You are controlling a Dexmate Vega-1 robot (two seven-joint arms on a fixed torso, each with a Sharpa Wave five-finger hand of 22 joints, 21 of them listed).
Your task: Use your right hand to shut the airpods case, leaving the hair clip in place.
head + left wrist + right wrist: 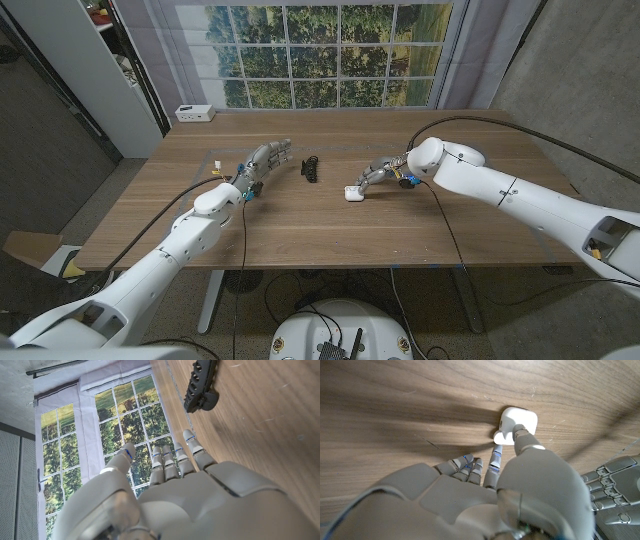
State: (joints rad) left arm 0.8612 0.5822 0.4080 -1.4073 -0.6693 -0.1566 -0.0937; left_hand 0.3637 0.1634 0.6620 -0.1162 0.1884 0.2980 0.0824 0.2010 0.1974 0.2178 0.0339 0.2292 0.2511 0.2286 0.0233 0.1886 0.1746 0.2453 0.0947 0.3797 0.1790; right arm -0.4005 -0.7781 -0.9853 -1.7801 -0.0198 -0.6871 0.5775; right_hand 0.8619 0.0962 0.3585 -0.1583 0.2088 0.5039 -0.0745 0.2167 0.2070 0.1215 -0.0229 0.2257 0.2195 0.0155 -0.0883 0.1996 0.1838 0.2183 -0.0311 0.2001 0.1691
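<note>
The white airpods case sits on the wooden bench near its middle, just in front of the right robot hand. In the right wrist view the case shows as a rounded white body with a small white flap or lid edge sticking out at one side; whether the lid is fully down cannot be told, and nothing of its inside is visible. One fingertip of the right robot hand lies on top of the case, with a second finger reaching to the protruding white edge; the remaining fingers are mostly open. The hand presses on the case rather than wrapping around it.

The black hair clip lies on the bench well apart from the case, between the two arms and closer to the left robot hand. In the left wrist view the clip rests just beyond the straightened fingertips of the left robot hand, not touching them. That hand holds nothing, its fingers extended side by side.

A white power strip sits at the bench's far left edge.
</note>
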